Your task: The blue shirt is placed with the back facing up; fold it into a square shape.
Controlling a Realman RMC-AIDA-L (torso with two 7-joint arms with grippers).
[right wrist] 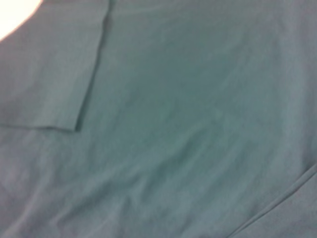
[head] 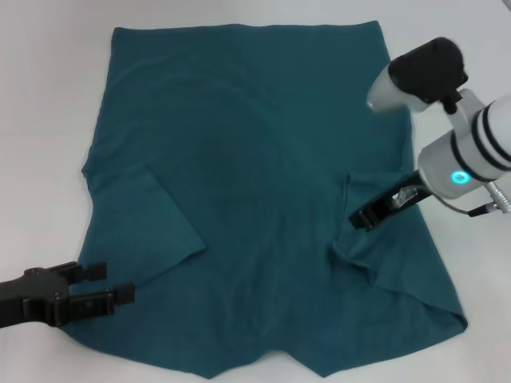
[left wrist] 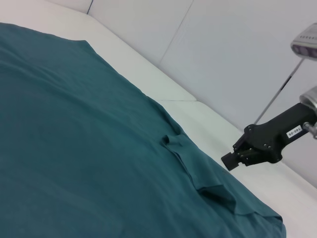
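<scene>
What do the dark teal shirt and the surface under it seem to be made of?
The dark teal short-sleeved shirt looks like soft matte knit cloth, probably cotton jersey: it lies limp, with shallow wrinkles and folded-in sleeves. The white table surface looks smooth and matte, hard or padded I cannot tell.

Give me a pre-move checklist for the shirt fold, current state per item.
1. Blue shirt lies flat on the table, plain side up: ok.
2. Left sleeve folded in over the body: ok.
3. Right sleeve folded in flat: not ok, it lies bunched and creased.
4. Right gripper at the right sleeve: ok; grip on the cloth: cannot tell.
5. Left gripper open at the shirt's near left edge, holding nothing: ok.
6. Far hem straight: ok.
</scene>
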